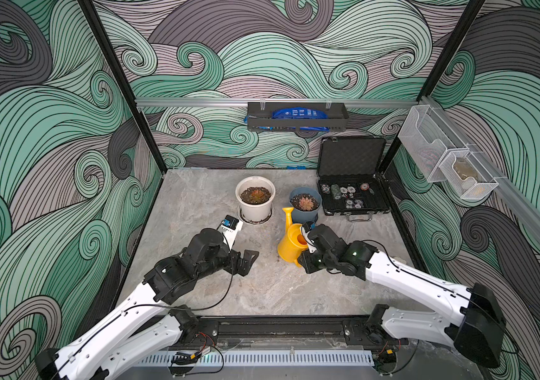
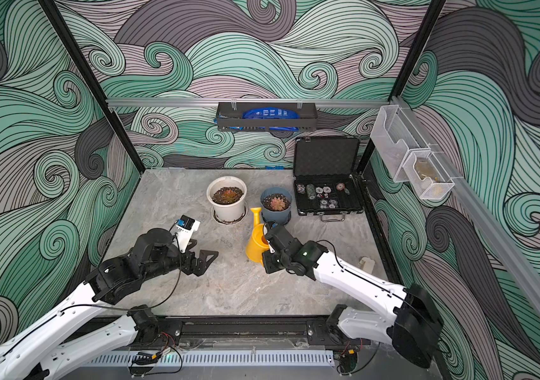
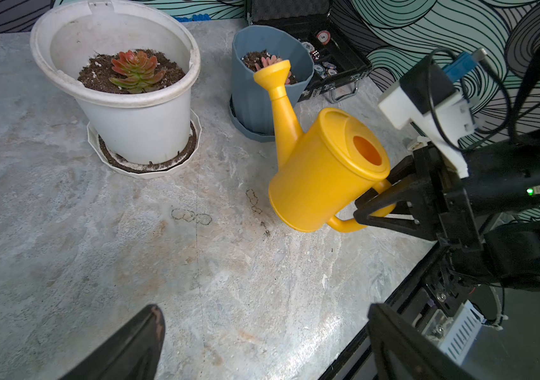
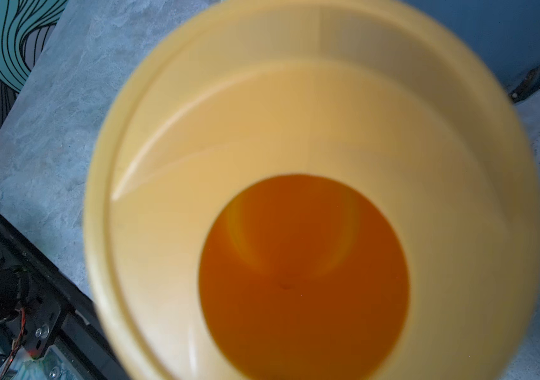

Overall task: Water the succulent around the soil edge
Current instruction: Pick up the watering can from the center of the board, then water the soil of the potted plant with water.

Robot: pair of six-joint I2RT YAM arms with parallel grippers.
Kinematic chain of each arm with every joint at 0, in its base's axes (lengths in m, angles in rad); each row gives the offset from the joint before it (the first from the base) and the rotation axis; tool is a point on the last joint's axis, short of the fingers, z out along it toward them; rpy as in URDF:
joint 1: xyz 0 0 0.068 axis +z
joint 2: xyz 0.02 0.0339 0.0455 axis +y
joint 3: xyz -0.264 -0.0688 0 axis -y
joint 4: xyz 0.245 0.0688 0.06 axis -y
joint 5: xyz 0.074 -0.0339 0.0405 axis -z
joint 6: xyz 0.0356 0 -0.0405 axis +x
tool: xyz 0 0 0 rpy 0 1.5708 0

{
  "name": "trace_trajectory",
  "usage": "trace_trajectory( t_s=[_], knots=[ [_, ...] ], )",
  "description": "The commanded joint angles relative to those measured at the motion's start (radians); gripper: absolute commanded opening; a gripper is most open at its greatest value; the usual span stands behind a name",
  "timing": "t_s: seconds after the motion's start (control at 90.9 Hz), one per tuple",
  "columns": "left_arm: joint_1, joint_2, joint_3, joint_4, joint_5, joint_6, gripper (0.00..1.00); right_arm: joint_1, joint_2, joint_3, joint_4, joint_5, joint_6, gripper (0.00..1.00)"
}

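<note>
The succulent (image 1: 256, 194) (image 2: 228, 194) (image 3: 135, 69), a red-orange rosette, grows in a tall white pot (image 1: 255, 212) (image 3: 140, 131) at the table's back middle. Its soil edge (image 1: 245, 198) (image 3: 94, 77) is a dark ring inside the white rim. A yellow watering can (image 1: 290, 246) (image 2: 255, 246) (image 3: 318, 177) (image 4: 278, 125) leans in front of the blue-grey pot, spout toward the pots. My right gripper (image 1: 304, 258) (image 2: 268, 261) (image 3: 377, 205) is shut on the can's handle; the can's lid hides the jaws in the right wrist view. My left gripper (image 1: 247, 261) (image 2: 204, 260) (image 3: 265, 311) hangs open over bare table, left of the can.
A blue-grey pot (image 1: 305, 214) (image 3: 262, 105) with a pinkish rosette stands right of the white pot, just behind the can's spout. An open black case (image 1: 352, 197) of poker chips sits at the back right. A black basket (image 1: 298, 118) hangs on the back wall.
</note>
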Motion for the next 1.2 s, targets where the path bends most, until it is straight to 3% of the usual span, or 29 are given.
trace_trajectory(
  t_s=[0.0, 0.396, 0.924, 1.189],
  knots=[
    [0.009, -0.041, 0.004, 0.017, -0.037, -0.016, 0.99, 0.010, 0.010, 0.089, -0.117, 0.010, 0.003, 0.00],
    [0.033, -0.101, 0.000, 0.004, -0.169, -0.032, 0.99, -0.057, 0.167, 0.382, -0.307, -0.085, -0.079, 0.00],
    [0.034, -0.119, -0.007, 0.013, -0.149, -0.040, 0.99, -0.390, 0.234, 0.426, -0.303, -0.395, -0.160, 0.00],
    [0.033, -0.137, -0.007, 0.013, -0.143, -0.042, 0.99, -0.479, 0.281, 0.449, -0.300, -0.510, -0.160, 0.00]
  ],
)
